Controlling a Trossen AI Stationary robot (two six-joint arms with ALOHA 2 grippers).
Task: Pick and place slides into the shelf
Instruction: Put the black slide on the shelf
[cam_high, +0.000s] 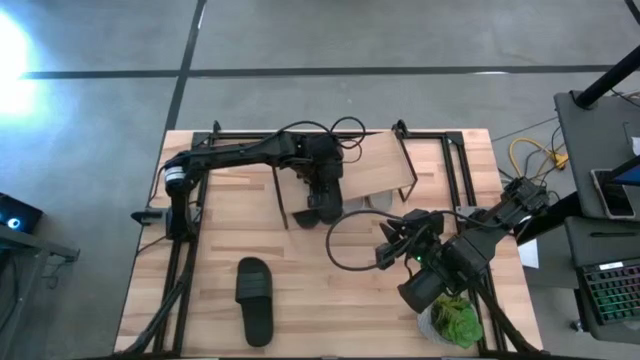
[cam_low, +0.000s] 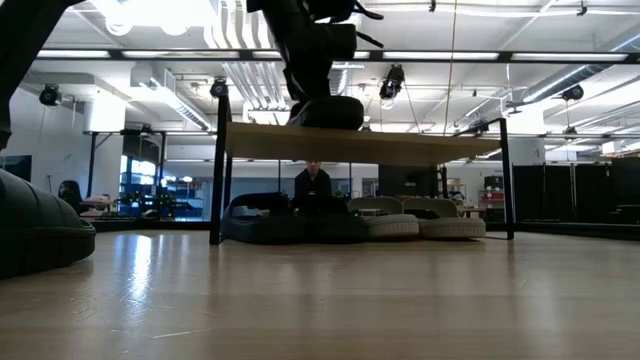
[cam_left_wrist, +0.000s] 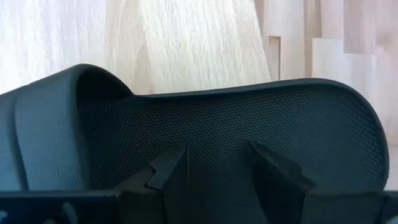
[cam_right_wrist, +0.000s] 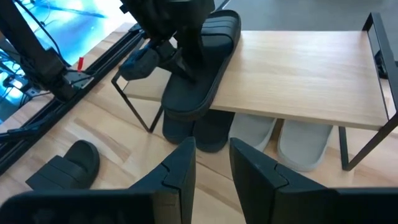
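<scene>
Right wrist view: black slide (cam_right_wrist: 202, 62) lies ungripped under part-open left jaws (cam_right_wrist: 180, 59), upper centre, overhanging shelf (cam_right_wrist: 298, 74) edge. Should be pushed fully on. Right jaws (cam_right_wrist: 211, 163) apart, empty.

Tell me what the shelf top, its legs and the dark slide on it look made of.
Shelf top: pale wood, visible grain, matte.
Legs: thin black rods, probably painted metal.
Dark slide: matte moulded foam or rubber, judging by its fine dimpled footbed.

light: bright overhead | glare: floor (cam_high: 15, 50) top-left | focus: sharp
</scene>
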